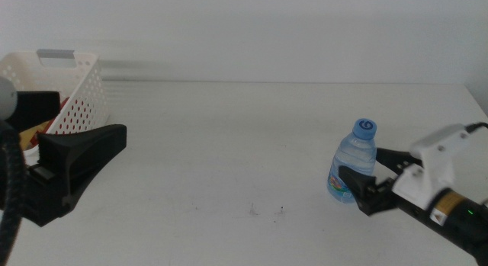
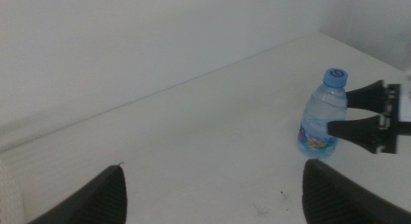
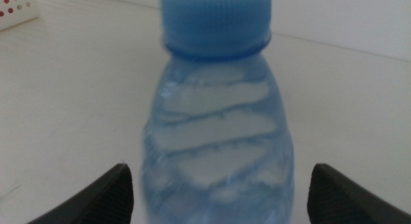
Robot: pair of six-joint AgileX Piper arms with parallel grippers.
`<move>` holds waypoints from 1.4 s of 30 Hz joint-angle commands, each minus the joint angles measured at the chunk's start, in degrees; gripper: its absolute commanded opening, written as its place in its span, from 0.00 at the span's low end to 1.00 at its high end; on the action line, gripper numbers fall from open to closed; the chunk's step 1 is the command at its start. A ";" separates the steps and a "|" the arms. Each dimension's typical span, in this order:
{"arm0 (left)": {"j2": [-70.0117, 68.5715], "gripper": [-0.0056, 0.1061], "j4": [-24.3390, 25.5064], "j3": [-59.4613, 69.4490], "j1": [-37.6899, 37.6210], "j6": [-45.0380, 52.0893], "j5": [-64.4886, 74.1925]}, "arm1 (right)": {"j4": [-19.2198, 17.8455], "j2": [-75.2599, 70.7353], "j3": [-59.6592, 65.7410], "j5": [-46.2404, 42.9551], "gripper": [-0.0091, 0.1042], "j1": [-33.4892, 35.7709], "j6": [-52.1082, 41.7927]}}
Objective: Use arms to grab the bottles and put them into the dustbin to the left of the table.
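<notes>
A small clear water bottle (image 1: 355, 161) with a blue cap and label stands upright on the white table (image 1: 229, 144), right of centre. My right gripper (image 1: 362, 165) comes in from the right, open, with one jaw on each side of the bottle's lower body. In the right wrist view the bottle (image 3: 218, 121) fills the gap between the jaws. My left gripper (image 1: 114, 140) is open and empty, raised at the left next to the white dustbin (image 1: 76, 91). The left wrist view shows the bottle (image 2: 324, 112) and the right gripper (image 2: 341, 112) far off.
The dustbin stands at the far left with a grey handle bar (image 1: 55, 55). Something red and yellowish shows inside it, through its perforated wall. A few dark specks (image 1: 267, 211) mark the table near the front. A white wall closes off the back.
</notes>
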 commanded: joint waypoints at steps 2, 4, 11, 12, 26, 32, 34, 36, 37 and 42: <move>-0.24 0.89 0.24 0.15 -0.43 -0.41 -1.20 | -1.08 4.40 -4.58 -0.37 0.86 0.75 0.00; -0.24 0.89 0.24 0.15 -0.43 -0.41 -1.20 | -1.19 6.55 -7.07 -0.21 0.83 1.29 0.00; -0.24 0.89 0.24 0.15 -0.43 -0.41 -1.33 | -1.91 8.13 -13.72 0.82 0.08 7.47 -0.53; -0.24 0.89 0.24 0.15 -0.43 -0.41 -1.33 | -1.82 8.13 -15.82 1.88 0.07 9.04 -0.45; -0.24 0.89 0.24 0.15 -0.43 -0.41 -1.33 | -3.81 27.16 -57.36 24.02 0.06 21.64 8.79; -0.24 0.89 0.24 0.15 -0.43 -0.41 -1.33 | -3.47 31.23 -59.98 23.89 0.13 22.56 8.79; -0.24 0.89 0.24 0.15 -0.43 -0.41 -1.44 | -3.47 31.08 -59.87 24.78 0.27 22.56 8.79; -0.24 0.89 0.24 0.15 -0.43 -0.41 -1.55 | -3.47 29.53 -59.87 29.02 0.53 22.56 9.16; -0.24 0.89 0.24 0.15 -0.43 -0.41 -1.55 | -3.47 28.06 -59.76 32.50 0.68 22.56 9.66; -0.24 0.89 0.24 0.15 -0.43 -0.41 -1.80 | -3.47 15.51 -52.57 44.90 0.89 22.09 13.55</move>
